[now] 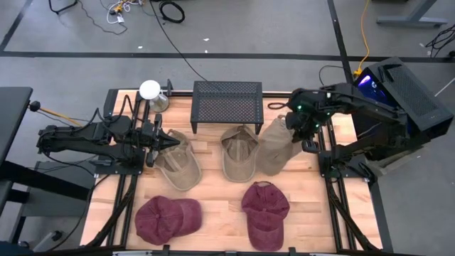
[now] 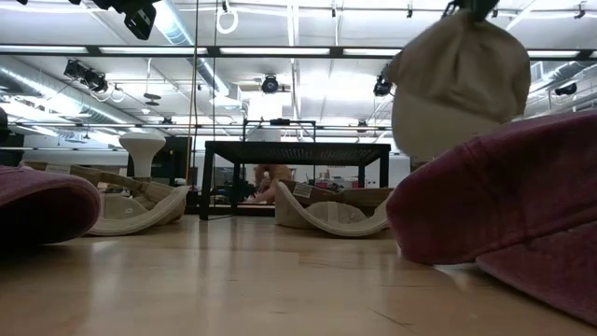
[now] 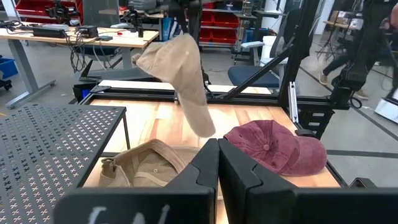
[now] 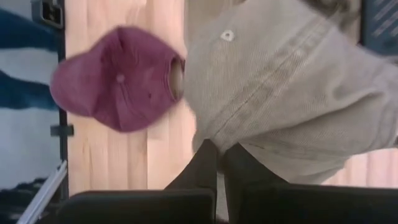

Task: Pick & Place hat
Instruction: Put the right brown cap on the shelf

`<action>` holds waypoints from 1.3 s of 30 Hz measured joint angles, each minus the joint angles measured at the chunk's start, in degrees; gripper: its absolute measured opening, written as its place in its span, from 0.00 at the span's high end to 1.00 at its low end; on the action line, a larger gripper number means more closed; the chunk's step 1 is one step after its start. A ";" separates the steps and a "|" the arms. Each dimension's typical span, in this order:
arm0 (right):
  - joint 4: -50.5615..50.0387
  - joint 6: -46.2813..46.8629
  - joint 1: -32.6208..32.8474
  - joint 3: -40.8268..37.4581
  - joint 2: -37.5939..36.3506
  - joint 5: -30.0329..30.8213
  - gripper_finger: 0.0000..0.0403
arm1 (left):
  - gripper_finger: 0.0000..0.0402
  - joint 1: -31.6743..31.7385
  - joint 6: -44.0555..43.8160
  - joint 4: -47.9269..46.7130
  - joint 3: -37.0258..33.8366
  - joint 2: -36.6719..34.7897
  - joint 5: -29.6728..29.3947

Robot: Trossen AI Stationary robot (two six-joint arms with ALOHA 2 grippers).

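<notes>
Parked near the bench's left edge, left gripper (image 1: 173, 140) with fingers pressed together on nothing, beside a tan cap (image 1: 179, 165). Toward the right edge, right gripper (image 1: 290, 125) clenched on the khaki hat (image 1: 276, 147), lifted clear, hanging lengthwise below the fingers, mesh rack (image 1: 227, 100) just left along the far edge.

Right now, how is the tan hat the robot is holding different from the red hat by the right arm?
The tan hat hangs in the air, pinched by the right gripper; the red hat lies flat on the table. The tan hat droops, crumpled; the red hat keeps its rounded shape, crown up. One is beige, the other dark red. Both are soft caps with a brim.
</notes>
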 joint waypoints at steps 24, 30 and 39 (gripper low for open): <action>6.33 -11.25 -7.98 27.52 17.05 11.73 1.00 | 0.96 -0.01 0.02 0.02 -0.02 0.02 0.00; 8.03 -14.13 -10.03 28.92 20.26 14.14 1.00 | 0.96 0.00 0.02 0.02 -0.02 0.02 0.00; 14.37 -14.83 -12.38 28.94 21.53 17.23 1.00 | 0.96 -0.02 0.00 0.00 -0.02 0.00 0.00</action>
